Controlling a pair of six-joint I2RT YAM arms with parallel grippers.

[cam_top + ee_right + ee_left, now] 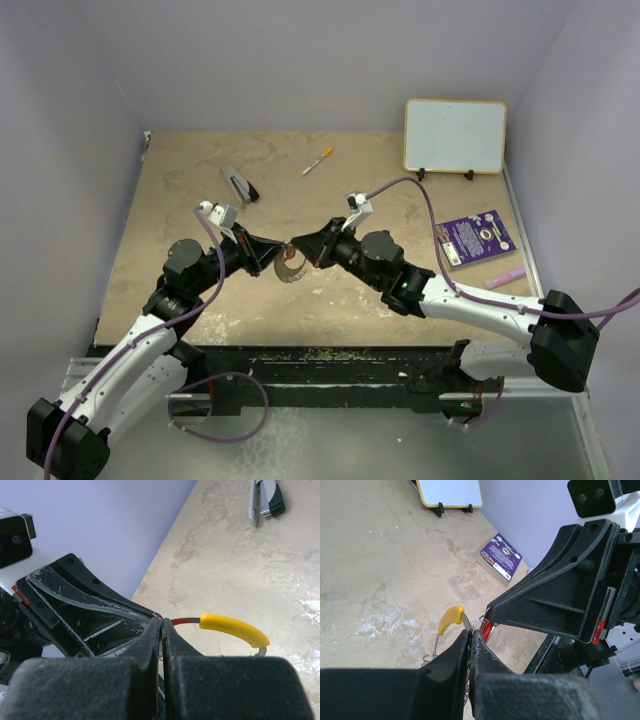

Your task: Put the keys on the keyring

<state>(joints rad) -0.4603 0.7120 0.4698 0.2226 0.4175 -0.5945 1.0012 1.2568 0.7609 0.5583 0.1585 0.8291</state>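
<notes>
Above the middle of the table my two grippers meet tip to tip. The left gripper (282, 254) (470, 634) is shut on the wire of the keyring (291, 270), whose yellow arc (451, 620) (235, 629) curves out just past the fingertips. The rest of the ring, with its silver pieces, hangs below the tips. My right gripper (295, 247) (161, 624) is shut too, and the red tag of the keys (487, 628) sticks out at its tip, right against the ring's wire. The small keys themselves are hidden between the pads.
A grey-black stapler-like tool (240, 185) (265, 500) and a yellow-tipped marker (318, 161) lie farther back. A small whiteboard (455, 136) (450, 492) stands at the back right. A purple booklet (474, 238) (501, 557) and a pink stick (505, 277) lie on the right.
</notes>
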